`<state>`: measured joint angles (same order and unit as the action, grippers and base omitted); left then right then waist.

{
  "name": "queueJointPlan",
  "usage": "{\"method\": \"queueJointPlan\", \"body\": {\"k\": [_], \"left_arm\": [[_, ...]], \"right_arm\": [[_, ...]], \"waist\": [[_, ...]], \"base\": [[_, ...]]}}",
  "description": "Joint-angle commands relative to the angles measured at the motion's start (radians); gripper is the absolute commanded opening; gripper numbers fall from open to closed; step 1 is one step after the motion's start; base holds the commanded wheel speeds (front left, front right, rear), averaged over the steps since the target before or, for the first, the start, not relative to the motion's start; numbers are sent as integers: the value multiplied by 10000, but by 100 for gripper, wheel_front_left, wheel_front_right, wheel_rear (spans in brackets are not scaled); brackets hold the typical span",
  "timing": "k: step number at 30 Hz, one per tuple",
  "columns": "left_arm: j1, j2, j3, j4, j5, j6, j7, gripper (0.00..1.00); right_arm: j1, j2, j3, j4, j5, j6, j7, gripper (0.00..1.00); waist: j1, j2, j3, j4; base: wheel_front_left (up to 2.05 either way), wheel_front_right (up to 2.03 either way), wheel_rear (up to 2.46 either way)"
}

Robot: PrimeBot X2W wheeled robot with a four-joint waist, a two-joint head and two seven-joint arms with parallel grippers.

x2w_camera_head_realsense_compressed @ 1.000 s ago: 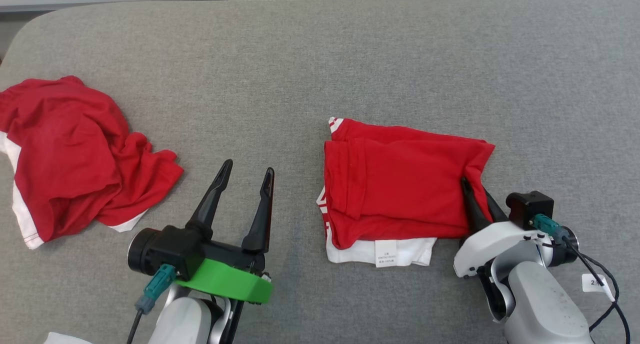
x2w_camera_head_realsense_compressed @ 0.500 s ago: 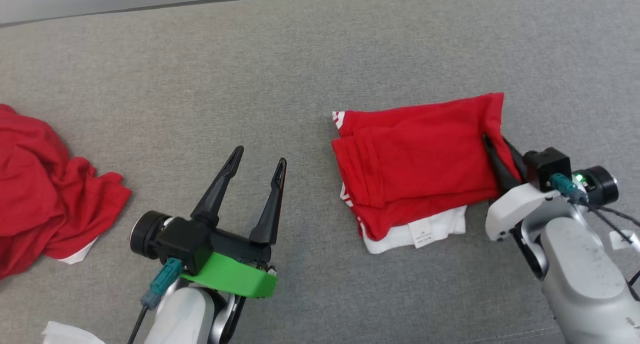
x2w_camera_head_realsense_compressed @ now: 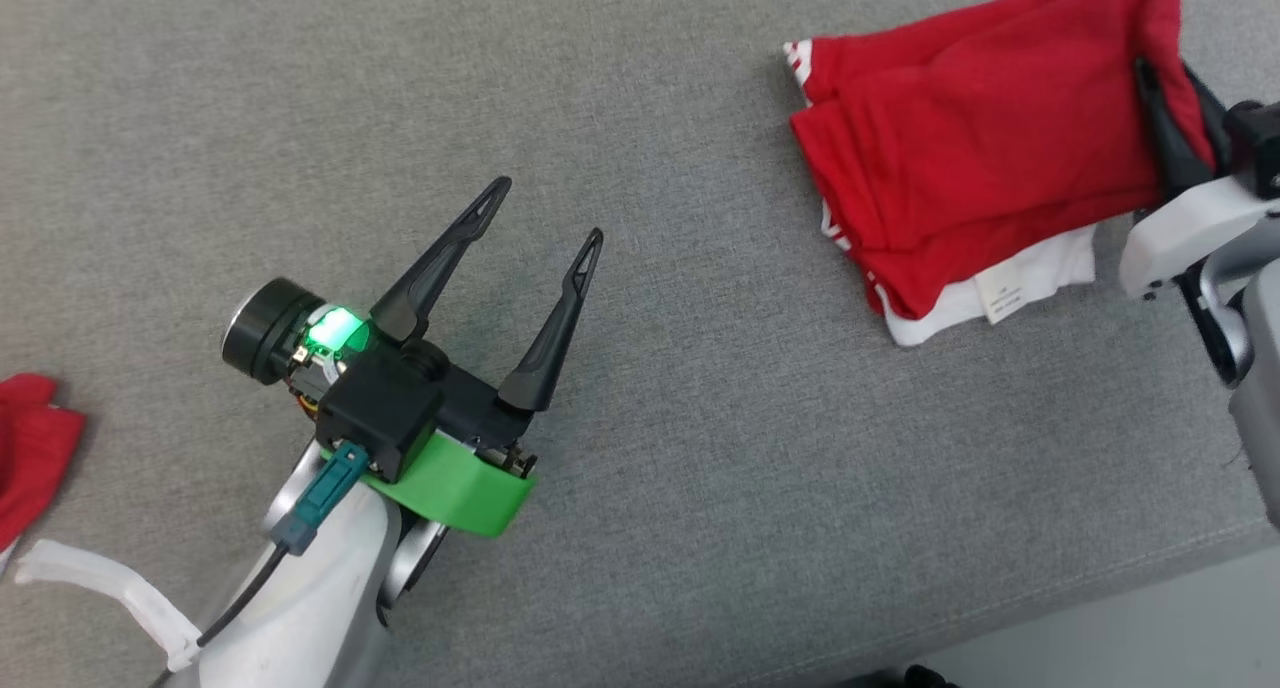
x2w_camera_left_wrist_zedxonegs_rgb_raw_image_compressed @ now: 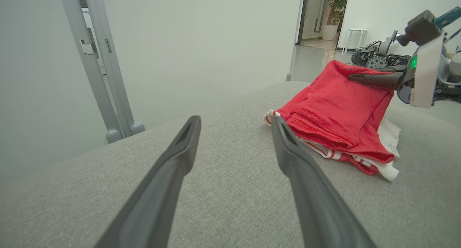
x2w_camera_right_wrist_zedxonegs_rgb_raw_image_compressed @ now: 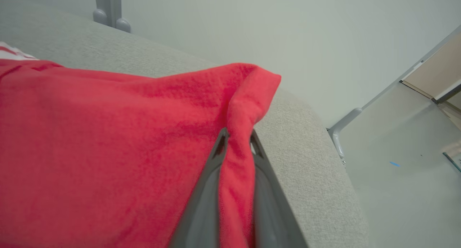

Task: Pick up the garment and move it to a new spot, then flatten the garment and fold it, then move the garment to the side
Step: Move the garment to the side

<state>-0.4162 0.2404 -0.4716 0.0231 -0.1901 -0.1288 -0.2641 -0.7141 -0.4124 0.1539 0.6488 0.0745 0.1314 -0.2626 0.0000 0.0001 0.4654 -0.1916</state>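
- Head view: high, looking steeply down on the grey upholstered surface (x2w_camera_head_realsense_compressed: 700, 528).
- Left wrist view: low, skimming it, folded red garment (x2w_camera_left_wrist_zedxonegs_rgb_raw_image_compressed: 335, 111) at two o'clock.
- Right wrist view: right against that garment, shared by all three.

Left gripper (x2w_camera_head_realsense_compressed: 548, 208) was built with long dark fingers (x2w_camera_head_realsense_compressed: 440, 258), a green bracket (x2w_camera_head_realsense_compressed: 450, 483) and a glowing green LED (x2w_camera_head_realsense_compressed: 335, 328); teal plug (x2w_camera_head_realsense_compressed: 320, 498) and black cable (x2w_camera_head_realsense_compressed: 240, 600) were hung off the white forearm (x2w_camera_head_realsense_compressed: 320, 608).
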Motion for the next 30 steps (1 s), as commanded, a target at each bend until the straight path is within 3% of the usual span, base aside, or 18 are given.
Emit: {"method": "queueJointPlan", "body": {"k": [1,4,11,18,19,20,30], "left_arm": [[-421,209,-158,-92,54,-30,1,100],[-1082,519,-579,-268,-27,-30,1,100],[-2090,894,-488,-441,-229,-17,2,100],[-2089,874,-280,-529,-292,-16,2,100],[-2038,842,-266,-526,-300,-16,2,100],[-1979,805,-247,-526,-305,-16,2,100],[-1354,62,54,-319,-523,-16,2,100]], "right_arm": [[-335,-152,-159,133,-14,-14,-28,0],[-798,-436,-456,509,-150,-14,-28,0],[-1528,-1010,-1481,965,-607,-15,-28,0],[-1769,-1158,-2339,1137,-1106,-15,-28,0],[-1772,-1169,-2435,1079,-1185,-15,-28,46],[-1750,-1163,-2538,1056,-1256,-15,-28,100],[-1272,-1000,-3034,117,-1877,-14,-29,100]], "waist": [[0,-1,1277,-931],[0,-1,1718,-1010],[0,-1,2189,-904],[0,-1,2156,-583],[0,-1,2120,-543],[0,-1,2065,-495],[0,-1,759,81]], "base": [[0,0,0],[0,0,0],[0,0,0],[0,0,0],[0,0,0],[0,0,0],[0,0,0]]}}
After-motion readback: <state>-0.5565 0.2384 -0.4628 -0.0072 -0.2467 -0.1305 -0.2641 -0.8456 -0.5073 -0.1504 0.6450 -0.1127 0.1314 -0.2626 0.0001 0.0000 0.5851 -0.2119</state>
